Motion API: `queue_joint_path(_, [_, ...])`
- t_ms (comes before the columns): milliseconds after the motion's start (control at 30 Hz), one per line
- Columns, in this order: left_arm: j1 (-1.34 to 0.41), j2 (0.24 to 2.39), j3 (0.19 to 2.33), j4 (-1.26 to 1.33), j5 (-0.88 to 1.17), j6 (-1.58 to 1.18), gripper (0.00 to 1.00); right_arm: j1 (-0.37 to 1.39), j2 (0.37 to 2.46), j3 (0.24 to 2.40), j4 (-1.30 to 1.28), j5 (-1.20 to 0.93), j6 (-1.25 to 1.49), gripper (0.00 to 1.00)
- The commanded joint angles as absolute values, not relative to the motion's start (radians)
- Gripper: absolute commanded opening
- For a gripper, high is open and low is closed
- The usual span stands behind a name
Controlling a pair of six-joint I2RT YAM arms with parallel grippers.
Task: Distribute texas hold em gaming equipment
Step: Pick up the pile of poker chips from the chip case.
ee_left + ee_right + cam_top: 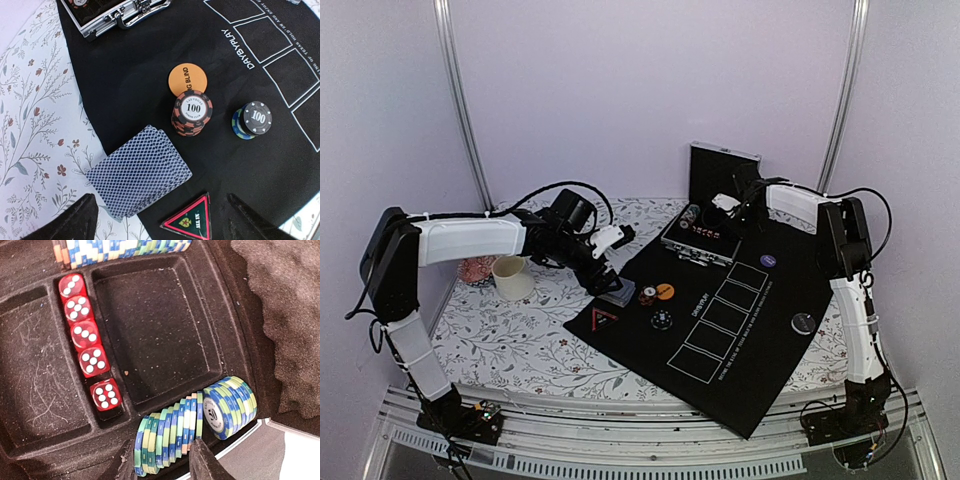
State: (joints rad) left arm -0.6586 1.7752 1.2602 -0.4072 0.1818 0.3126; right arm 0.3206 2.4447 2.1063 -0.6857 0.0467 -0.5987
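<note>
My left gripper (160, 227) hangs open above a fanned deck of blue-backed cards (137, 172) at the black mat's left edge, over a triangular token (192, 222). Beyond the deck lie an orange button disc (187, 79), an orange-black chip stack (192, 112) and a black chip stack (254, 120). My right gripper (162, 465) reaches into the open case (700, 240); its fingers are close to a row of blue-green poker chips (175, 440) standing on edge in their slot. Another group marked 50 (230, 407) leans beside them. A purple-blue disc (768, 261) and a black disc (804, 322) lie on the mat's right.
Red dice (90, 362) fill a slot in the case, and more chips (120, 250) line its far slot. A cream cup (513, 278) stands left of the mat (740, 340) on the floral tablecloth. The case lid stands upright at the back.
</note>
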Motion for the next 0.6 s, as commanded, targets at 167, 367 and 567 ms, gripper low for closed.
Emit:
queue_joint_path(167, [-0.646, 1.795, 1.26, -0.416, 0.199, 0.313, 0.87, 0.345, 2.529, 2.127, -0.675, 0.115, -0.595, 0.41])
queue_joint_path(367, [-0.646, 1.796, 1.258, -0.416, 0.197, 0.314, 0.87, 0.34, 2.564, 2.157, -0.664, 0.147, -0.603, 0.44])
queue_joint_path(567, [-0.645, 1.796, 1.256, -0.417, 0.196, 0.317, 0.87, 0.326, 2.576, 2.162, -0.681, 0.172, -0.602, 0.38])
